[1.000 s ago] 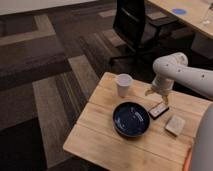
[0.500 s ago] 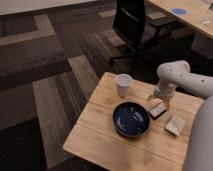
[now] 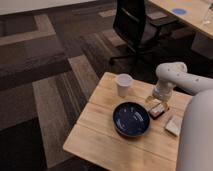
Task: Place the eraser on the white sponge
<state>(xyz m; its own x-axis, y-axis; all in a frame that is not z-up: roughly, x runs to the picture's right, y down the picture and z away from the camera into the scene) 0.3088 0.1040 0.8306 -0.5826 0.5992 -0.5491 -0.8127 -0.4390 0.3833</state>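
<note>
The wooden tabletop (image 3: 95, 131) fills the lower middle of the camera view, and the robot's white arm (image 3: 172, 75) reaches in over its right side. Part of the robot's white body (image 3: 197, 137) covers the tabletop's right edge and near right corner. A blue bowl (image 3: 131, 120) sits at the centre, and a white paper cup (image 3: 123, 85) stands upright towards the far corner.

The white sponge (image 3: 173, 125) lies near the right edge, just beside the eraser, and the robot's body cuts off its outer side. The eraser (image 3: 159, 111) lies flat between the bowl and the sponge, close to the bowl's rim. The gripper (image 3: 155, 102) hangs directly over it with its jaws spread and nothing pinched. I cannot tell whether it touches the eraser.

The eraser is likely light and stiff, and rubbery enough not to slip. It is thin, so the jaws should probably close across its short sides, low to the wood. The sponge looks soft, so it may give a little when the eraser is set down on it.

The eraser's far end is hidden under the gripper, and its exact outline is hard to make out.
</note>
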